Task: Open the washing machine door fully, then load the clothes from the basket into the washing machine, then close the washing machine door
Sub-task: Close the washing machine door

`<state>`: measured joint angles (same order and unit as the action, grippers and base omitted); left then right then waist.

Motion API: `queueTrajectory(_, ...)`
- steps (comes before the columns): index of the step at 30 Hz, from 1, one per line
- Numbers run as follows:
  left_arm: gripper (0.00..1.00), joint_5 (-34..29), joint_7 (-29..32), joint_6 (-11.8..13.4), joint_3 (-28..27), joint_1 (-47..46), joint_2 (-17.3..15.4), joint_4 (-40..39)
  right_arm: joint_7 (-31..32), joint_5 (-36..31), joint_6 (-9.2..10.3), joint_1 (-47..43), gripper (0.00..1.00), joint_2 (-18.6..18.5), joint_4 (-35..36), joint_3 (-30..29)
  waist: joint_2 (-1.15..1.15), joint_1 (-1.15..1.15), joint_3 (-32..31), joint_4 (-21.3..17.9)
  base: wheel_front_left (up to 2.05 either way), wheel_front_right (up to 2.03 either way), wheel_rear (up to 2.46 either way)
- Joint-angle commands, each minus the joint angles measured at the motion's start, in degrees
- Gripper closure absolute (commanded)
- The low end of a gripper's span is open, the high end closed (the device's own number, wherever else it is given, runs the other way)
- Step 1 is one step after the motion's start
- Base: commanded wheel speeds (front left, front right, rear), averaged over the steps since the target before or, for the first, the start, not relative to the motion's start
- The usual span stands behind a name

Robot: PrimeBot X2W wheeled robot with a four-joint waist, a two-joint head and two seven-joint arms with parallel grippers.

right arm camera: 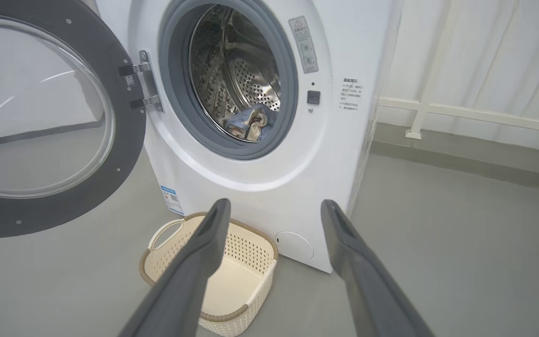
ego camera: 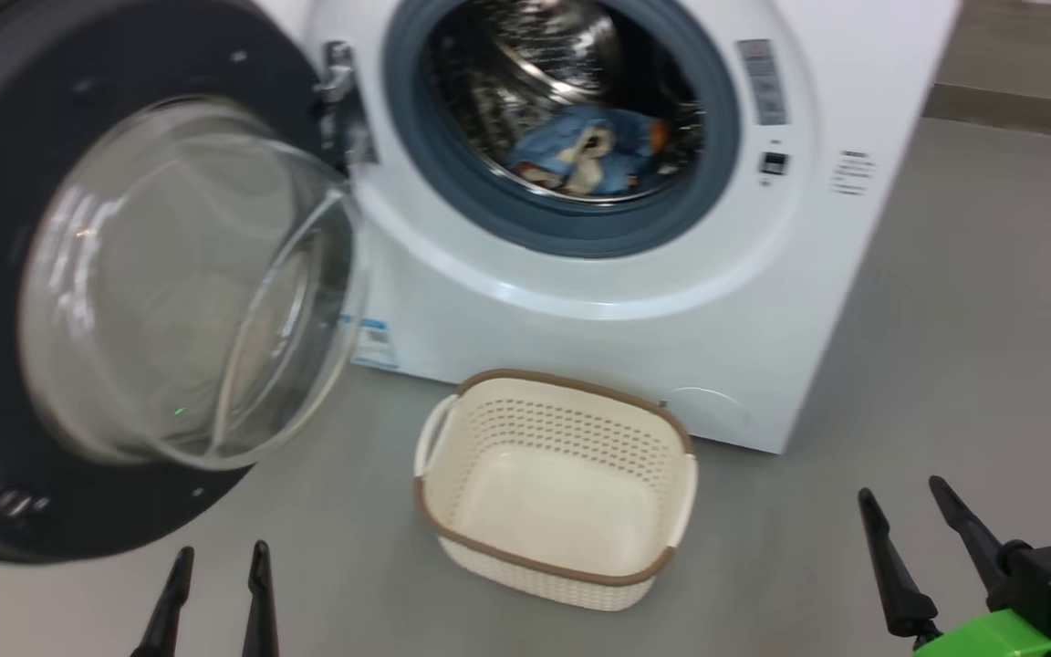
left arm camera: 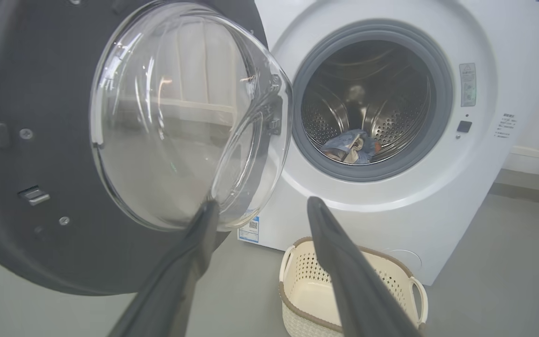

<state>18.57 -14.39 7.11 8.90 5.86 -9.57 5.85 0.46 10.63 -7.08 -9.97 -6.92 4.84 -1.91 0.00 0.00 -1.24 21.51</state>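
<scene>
The washing machine (ego camera: 744, 301) stands with its door (ego camera: 106, 274) swung wide open to the left, glass bowl facing me. Inside the steel drum lie the light blue clothes (ego camera: 594, 151), also seen as clothes (left arm camera: 349, 146) and clothes (right arm camera: 249, 122). On the floor in front sits the cream basket (ego camera: 557, 488), nothing inside it. My left gripper (ego camera: 220, 561) hovers open low at the left, just below the door's rim; in its wrist view the left gripper (left arm camera: 260, 206) points at the door's glass edge. My right gripper (ego camera: 904, 497) is open at the lower right, well right of the basket (right arm camera: 213, 276).
Grey floor (ego camera: 972, 365) spreads around the machine. A white wall with a railing (right arm camera: 475, 112) runs to the right of the machine. The open door (left arm camera: 40, 164) takes up the space at the left.
</scene>
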Motion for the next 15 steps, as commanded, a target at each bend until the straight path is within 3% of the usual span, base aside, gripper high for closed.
queueTrajectory(1,0.0,-0.26,-0.61,0.59,-2.43,-1.58,0.08,-2.43,0.51,0.62,-0.41,2.84,0.0,-1.5,1.85,2.09,0.0,0.0,1.19,8.06,0.0,0.0,0.0)
queueTrajectory(15,0.0,-0.96,-0.61,1.49,-7.8,1.96,2.81,-7.62,0.51,2.31,-0.41,10.26,0.0,-4.12,-2.63,8.55,0.0,0.0,3.19,9.56,0.0,0.0,0.0)
